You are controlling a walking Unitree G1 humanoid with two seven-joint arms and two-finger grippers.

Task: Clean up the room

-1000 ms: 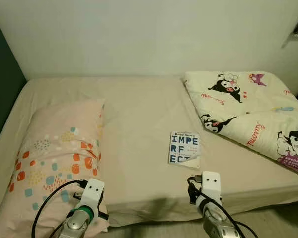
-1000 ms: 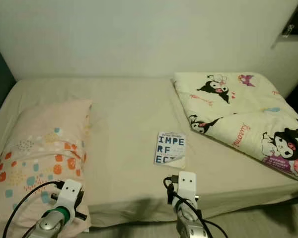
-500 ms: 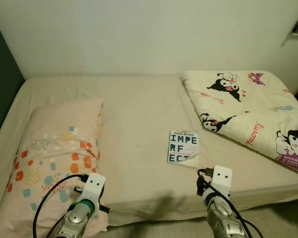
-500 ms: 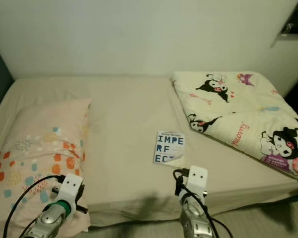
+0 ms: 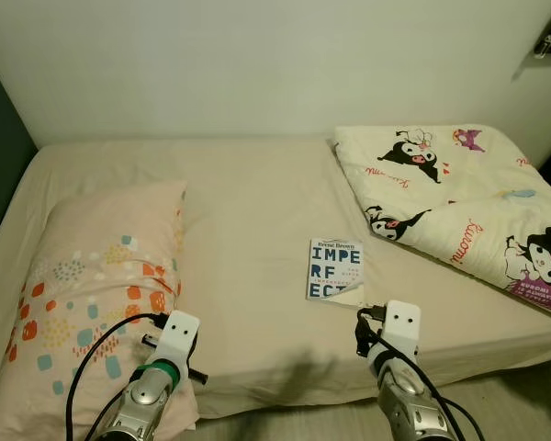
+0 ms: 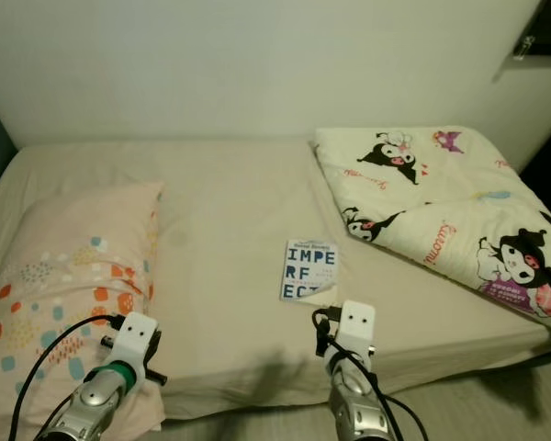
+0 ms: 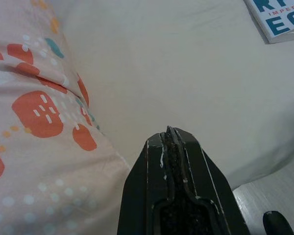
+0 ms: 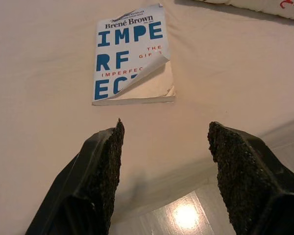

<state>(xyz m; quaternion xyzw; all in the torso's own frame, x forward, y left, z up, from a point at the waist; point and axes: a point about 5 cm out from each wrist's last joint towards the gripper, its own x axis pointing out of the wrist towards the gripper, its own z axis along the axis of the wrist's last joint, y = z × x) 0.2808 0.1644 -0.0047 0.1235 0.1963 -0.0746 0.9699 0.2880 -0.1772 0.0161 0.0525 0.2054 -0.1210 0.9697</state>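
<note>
One book (image 8: 131, 56) reads "Brené Brown"; right fingers (image 8: 104, 161) spread, left fingers (image 7: 172, 161) clenched.

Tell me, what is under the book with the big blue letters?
The book lies flat on the beige bed sheet. Its curled cover corner shows a plain page underneath. Whatever is under the sheet is covered.

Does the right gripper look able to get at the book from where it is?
Probably yes. The right gripper is open and aimed at the book, which lies flat on the bed sheet just ahead, with only bare sheet between them.
</note>
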